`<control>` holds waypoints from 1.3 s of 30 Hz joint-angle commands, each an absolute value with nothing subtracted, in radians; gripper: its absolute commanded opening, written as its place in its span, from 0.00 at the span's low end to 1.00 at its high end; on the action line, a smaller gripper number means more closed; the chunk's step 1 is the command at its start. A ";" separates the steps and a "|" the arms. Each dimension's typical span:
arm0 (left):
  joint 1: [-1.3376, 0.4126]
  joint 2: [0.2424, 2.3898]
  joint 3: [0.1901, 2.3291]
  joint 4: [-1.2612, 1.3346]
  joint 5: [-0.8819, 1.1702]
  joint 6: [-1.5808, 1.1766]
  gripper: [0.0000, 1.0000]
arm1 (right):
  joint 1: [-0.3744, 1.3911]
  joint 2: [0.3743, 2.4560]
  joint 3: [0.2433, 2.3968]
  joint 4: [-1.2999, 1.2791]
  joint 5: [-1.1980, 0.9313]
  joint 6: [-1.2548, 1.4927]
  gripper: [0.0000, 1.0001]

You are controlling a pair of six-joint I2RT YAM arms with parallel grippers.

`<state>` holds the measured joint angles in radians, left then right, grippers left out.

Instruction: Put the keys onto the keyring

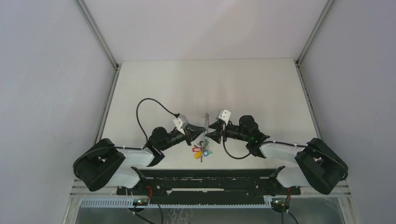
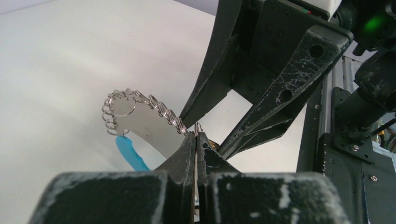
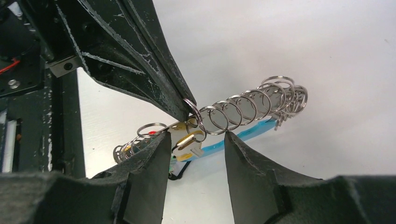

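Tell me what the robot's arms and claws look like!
The left arm and right arm are black with smooth white shells. Each wrist carries a small white box and a looping black cable. A green light glows on the right one. The left gripper and right gripper have pointed black fingers, scratched pale.

Left arm [image 1: 140, 156]: stretched inward toward the centre.
Left gripper [image 2: 196, 137]: jaws pressed tight together.
Right arm [image 1: 275, 149]: stretched inward, mirroring the other.
Right gripper [image 3: 194, 140]: jaws partly apart, tips meeting the other's.
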<state>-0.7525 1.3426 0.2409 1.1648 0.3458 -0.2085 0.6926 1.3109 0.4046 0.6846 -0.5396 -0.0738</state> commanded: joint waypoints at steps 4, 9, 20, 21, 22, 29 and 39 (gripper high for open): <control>-0.747 1.317 0.226 1.270 0.316 -0.245 0.00 | 0.752 1.302 0.400 0.734 -0.356 -0.108 0.39; -0.747 1.315 0.224 1.270 0.304 -0.252 0.00 | 0.770 1.321 0.391 0.756 -0.291 -0.103 0.37; -0.747 1.314 0.222 1.278 0.295 -0.266 0.00 | 0.779 1.360 0.375 0.818 -0.292 -0.097 0.33; -0.747 1.316 0.222 1.278 0.296 -0.267 0.00 | 0.778 1.362 0.375 0.825 -0.299 -0.100 0.33; -0.747 1.318 0.224 1.280 0.297 -0.268 0.00 | 0.778 1.364 0.376 0.832 -0.309 -0.102 0.34; -0.747 1.323 0.224 1.288 0.299 -0.273 0.00 | 0.766 1.380 0.380 0.858 -0.362 -0.102 0.34; -0.747 1.336 0.214 1.327 0.291 -0.290 0.00 | 0.750 1.339 0.380 0.805 -0.365 -0.119 0.00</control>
<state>-0.7521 1.3426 0.2409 1.2022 0.3077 -0.2642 0.7593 1.3815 0.3740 0.8021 -0.3561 -0.0998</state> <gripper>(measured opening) 0.007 0.025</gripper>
